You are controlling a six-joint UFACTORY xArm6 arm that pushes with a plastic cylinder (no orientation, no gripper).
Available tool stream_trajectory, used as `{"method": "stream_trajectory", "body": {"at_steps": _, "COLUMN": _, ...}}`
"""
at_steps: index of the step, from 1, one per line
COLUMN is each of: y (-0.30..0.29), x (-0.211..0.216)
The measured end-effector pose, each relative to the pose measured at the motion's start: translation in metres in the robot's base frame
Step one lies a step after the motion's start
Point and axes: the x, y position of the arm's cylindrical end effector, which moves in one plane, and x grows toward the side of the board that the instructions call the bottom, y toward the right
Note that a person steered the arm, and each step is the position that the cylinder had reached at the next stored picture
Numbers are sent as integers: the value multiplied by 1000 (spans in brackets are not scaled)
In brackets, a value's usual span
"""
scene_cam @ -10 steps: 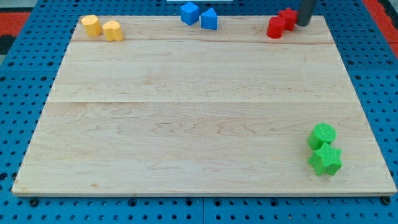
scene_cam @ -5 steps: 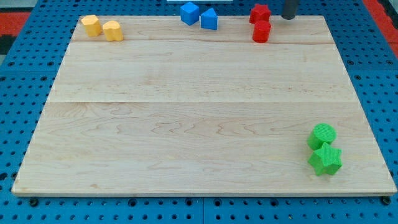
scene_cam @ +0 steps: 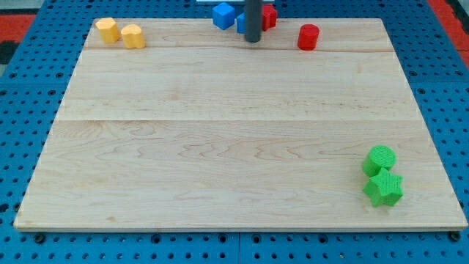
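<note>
My tip (scene_cam: 253, 39) stands near the view's top edge of the wooden board (scene_cam: 220, 147), in front of a blue block (scene_cam: 241, 23) that the rod partly hides. A blue cube (scene_cam: 223, 15) sits just to its left. A red block (scene_cam: 269, 16) peeks out at the rod's right side, touching or almost touching it. A red cylinder (scene_cam: 308, 37) stands apart, further right. Whether the tip touches the hidden blue block cannot be told.
Two yellow blocks (scene_cam: 108, 29) (scene_cam: 133, 36) sit side by side at the top left corner. A green cylinder (scene_cam: 380, 158) and a green star-shaped block (scene_cam: 384, 188) touch each other near the bottom right corner.
The rod has swept left along the top edge, from the top right to the blue blocks. One red block slid left with it; the red cylinder was left behind.
</note>
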Motion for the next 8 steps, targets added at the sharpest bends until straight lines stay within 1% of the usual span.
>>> {"method": "stream_trajectory", "body": {"at_steps": 1, "y": 34, "x": -25}}
{"method": "stream_trajectory", "body": {"at_steps": 2, "y": 91, "x": -23}}
{"method": "stream_trajectory", "body": {"at_steps": 3, "y": 94, "x": 8}}
{"method": "stream_trajectory", "body": {"at_steps": 4, "y": 81, "x": 44}}
{"method": "stream_trajectory", "body": {"at_steps": 5, "y": 79, "x": 92}}
{"method": "stream_trajectory", "body": {"at_steps": 6, "y": 84, "x": 123}}
{"method": "stream_trajectory", "body": {"at_steps": 8, "y": 159, "x": 173}}
